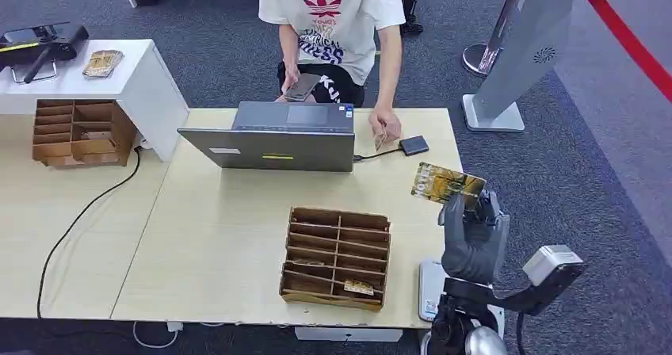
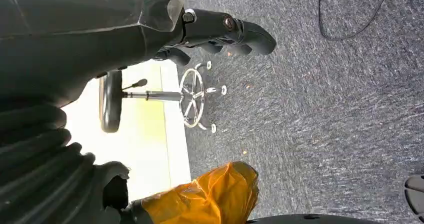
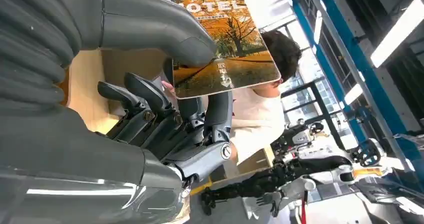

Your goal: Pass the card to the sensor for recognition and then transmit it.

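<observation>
My right hand (image 1: 473, 230) is raised over the table's right edge and pinches an orange autumn-picture card (image 1: 445, 184) between thumb and fingers. In the right wrist view the thumb (image 3: 150, 24) presses on top of the card (image 3: 225, 44). The sensor, a small black box (image 1: 414, 145), lies on the table beyond the card, wired to the laptop (image 1: 277, 137). A person's hand (image 1: 384, 125) holds another card just left of the sensor. My left hand (image 2: 225, 31) hangs over the carpet, fingers loosely apart and holding nothing.
A brown cardboard organiser (image 1: 337, 256) with one card (image 1: 358, 288) in its near row stands mid-table. The person sits behind the laptop holding a phone (image 1: 301, 87). A second organiser (image 1: 79, 131) sits far left. A grey stand (image 1: 519, 54) is at right, an office chair (image 2: 150, 96) near my left hand.
</observation>
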You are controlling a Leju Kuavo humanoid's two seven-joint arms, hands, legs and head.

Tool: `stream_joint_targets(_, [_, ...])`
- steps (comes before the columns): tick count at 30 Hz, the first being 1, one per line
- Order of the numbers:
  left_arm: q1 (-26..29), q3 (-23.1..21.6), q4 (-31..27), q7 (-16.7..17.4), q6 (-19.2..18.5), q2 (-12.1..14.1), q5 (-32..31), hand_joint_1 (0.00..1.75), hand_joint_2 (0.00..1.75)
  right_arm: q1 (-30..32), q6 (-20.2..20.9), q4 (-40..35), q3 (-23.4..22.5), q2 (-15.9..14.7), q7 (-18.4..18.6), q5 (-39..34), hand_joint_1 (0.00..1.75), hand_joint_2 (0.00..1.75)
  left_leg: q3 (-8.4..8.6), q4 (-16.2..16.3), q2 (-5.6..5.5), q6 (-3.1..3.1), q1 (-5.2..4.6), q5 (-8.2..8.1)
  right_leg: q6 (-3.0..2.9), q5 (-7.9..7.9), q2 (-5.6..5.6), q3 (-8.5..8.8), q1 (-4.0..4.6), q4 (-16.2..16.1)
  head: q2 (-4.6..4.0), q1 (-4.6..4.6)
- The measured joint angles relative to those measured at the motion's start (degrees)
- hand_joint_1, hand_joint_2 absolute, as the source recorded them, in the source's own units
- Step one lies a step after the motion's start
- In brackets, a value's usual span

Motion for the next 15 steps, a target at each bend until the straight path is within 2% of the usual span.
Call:
stream_joint_targets(5, [0.00, 0.00, 0.00, -0.24, 0.66, -0.09, 0.85, 0.00, 1.75, -0.49, 0.09, 0.59, -0.06, 0.13, -0.55, 0.68, 1.75, 1.75, -0.01, 0.00, 0.00, 0.00, 0.00, 0.00, 0.00, 0.00, 0.00, 0.00, 0.00, 0.00, 0.00, 0.00])
stream_joint_targets(15, [0.03, 0.00, 0.00, -0.94, 1.60, -0.31, 1.99, 0.00, 1.75, -3.19, -2.14, 2.84, 0.68, 0.13, -2.14, 7.16, 1.75, 1.75, -0.01, 0.00, -0.01, 0.00, 0.00, 0.00, 0.00, 0.00, -0.01, 0.00, 0.00, 0.00, 0.00, 0.00])
